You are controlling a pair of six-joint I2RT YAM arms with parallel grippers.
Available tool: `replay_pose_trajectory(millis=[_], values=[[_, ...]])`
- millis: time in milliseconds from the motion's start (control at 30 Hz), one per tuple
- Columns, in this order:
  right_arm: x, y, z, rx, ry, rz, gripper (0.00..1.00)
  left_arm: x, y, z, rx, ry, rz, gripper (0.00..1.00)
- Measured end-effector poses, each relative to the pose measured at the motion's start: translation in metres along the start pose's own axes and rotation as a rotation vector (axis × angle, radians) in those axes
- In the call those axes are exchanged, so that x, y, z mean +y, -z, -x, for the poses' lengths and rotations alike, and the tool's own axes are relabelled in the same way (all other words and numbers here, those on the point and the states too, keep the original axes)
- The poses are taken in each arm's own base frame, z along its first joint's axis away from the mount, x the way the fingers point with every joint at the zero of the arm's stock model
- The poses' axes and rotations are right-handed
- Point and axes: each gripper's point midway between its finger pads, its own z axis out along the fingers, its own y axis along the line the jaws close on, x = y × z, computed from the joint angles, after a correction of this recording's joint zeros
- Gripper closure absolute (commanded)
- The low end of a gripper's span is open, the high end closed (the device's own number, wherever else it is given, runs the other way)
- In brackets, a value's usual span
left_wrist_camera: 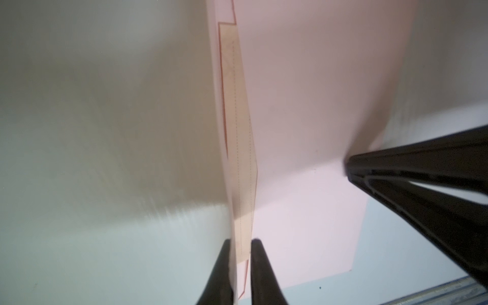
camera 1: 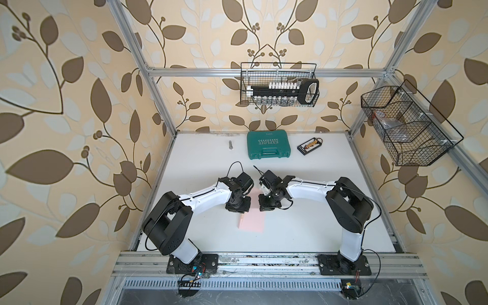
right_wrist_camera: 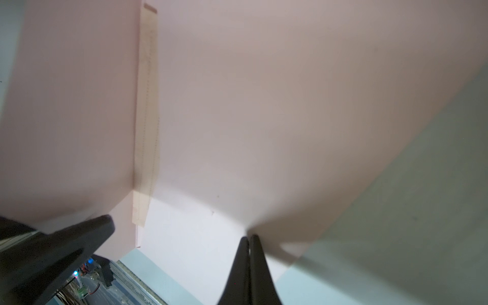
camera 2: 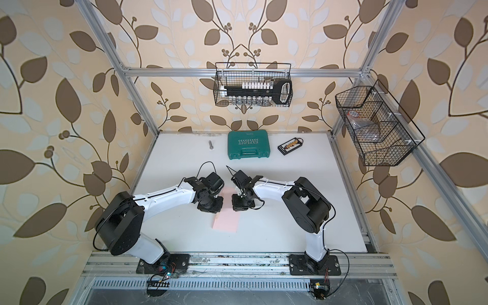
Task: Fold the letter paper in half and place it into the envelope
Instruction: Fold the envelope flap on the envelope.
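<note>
The pink envelope (camera 1: 252, 221) (camera 2: 227, 220) lies on the white table between both arms. A narrow cream strip of the letter paper (left_wrist_camera: 237, 132) (right_wrist_camera: 146, 105) shows along its opening; the rest of the sheet is hidden inside. My left gripper (left_wrist_camera: 241, 241) (camera 1: 237, 208) straddles that edge, its jaws a little apart with the cream strip and a pink flap edge loose between them. At the opposite edge my right gripper (right_wrist_camera: 248, 236) (camera 1: 266, 206) rests shut on the envelope (right_wrist_camera: 264, 105), which lies flat under its tips. Its fingers (left_wrist_camera: 396, 169) also show in the left wrist view.
A green tool case (camera 1: 268, 144), a bolt (camera 1: 230, 144) and a small black tray of connectors (camera 1: 309, 146) sit at the back of the table. Wire baskets (camera 1: 280, 84) (camera 1: 406, 126) hang on the frame. The aluminium rail (camera 1: 264, 260) runs along the front edge.
</note>
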Motion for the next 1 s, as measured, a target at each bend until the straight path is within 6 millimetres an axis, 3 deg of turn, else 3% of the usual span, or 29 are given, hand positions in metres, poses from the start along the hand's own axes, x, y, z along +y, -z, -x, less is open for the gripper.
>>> replay_pose_trajectory(millis=[433, 1000], values=[[0.0, 0.0, 0.0, -0.001, 0.0, 0.001, 1.0, -0.009, -0.005, 0.002, 0.007, 0.015, -0.006, 0.65], [0.0, -0.001, 0.002, -0.002, -0.031, 0.023, 1.0, -0.026, -0.011, 0.003, 0.006, 0.084, -0.116, 0.61]])
